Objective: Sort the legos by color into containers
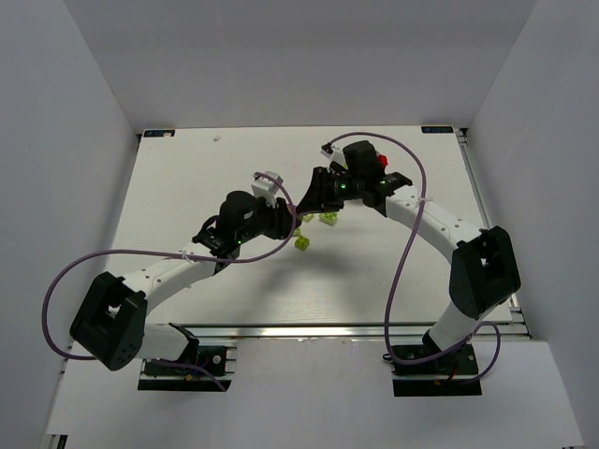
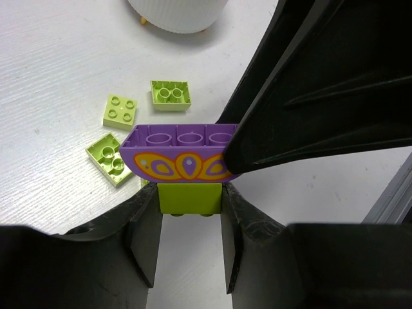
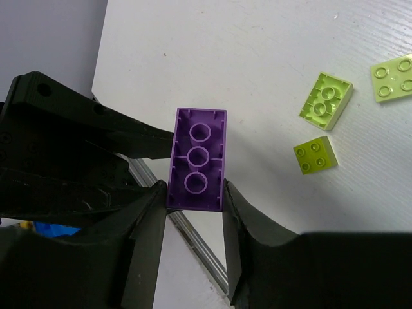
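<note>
Three loose bricks (image 2: 171, 95) lie on the table (image 2: 51, 58) near the dish (image 2: 177, 14).

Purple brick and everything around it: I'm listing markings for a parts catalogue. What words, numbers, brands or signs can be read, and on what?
No text can be read in any view.
Purple brick: only an orange and yellow petal pattern, no letters.
Lime green brick joined under it: plain.
Loose green bricks: any stud lettering is too small to read.
Small tags at the table's far corners: too small to read.
</note>
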Motion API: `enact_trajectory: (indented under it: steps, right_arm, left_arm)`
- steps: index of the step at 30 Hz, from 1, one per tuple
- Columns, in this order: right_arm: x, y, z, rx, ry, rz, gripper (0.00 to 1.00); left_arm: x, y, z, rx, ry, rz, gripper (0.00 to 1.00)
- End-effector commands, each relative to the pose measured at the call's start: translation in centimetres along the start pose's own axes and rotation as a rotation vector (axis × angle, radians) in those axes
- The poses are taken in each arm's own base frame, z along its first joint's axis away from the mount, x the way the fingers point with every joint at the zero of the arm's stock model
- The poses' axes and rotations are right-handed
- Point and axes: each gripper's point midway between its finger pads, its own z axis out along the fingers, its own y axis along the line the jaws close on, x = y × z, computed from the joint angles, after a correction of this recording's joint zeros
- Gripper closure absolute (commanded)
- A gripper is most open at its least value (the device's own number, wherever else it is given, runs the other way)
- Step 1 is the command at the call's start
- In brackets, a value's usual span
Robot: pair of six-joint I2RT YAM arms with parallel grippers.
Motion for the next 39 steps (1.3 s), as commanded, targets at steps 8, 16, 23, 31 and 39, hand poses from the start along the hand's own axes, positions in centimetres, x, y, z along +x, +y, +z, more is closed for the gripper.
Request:
enact_trajectory:
  steps: [8, 16, 23, 31, 39]
  right_arm:
    - [-4.0, 0.6, -1.3, -0.067, -0.096, -0.028, 1.00]
    - [-8.4, -2.6, -4.1, 0.014, -0.184, -0.106, 1.00]
    - [-8.7, -9.7, -7.2, 0.209, -0.194, -0.043, 1.00]
    - [-10.2, -14.7, -9.0, 0.306, -0.201, -0.024, 1.00]
    - [-11.5, -17.4, -8.7, 0.353, -0.201, -0.034, 1.00]
  left_arm:
    - [0.5, -0.3, -0.9, 0.002, -0.010, -0.002, 0.88]
    - [2.6, 0.6, -1.9, -0.028, 0.012, -0.015, 0.88]
    - [2.5, 0.9, -2.5, -0.052, 0.001, -0.005, 0.88]
    - [2.2, 1.3, -3.0, -0.074, -0.014, -0.002, 0.88]
    - [2.1, 1.3, -3.1, -0.080, -0.016, -0.004, 0.88]
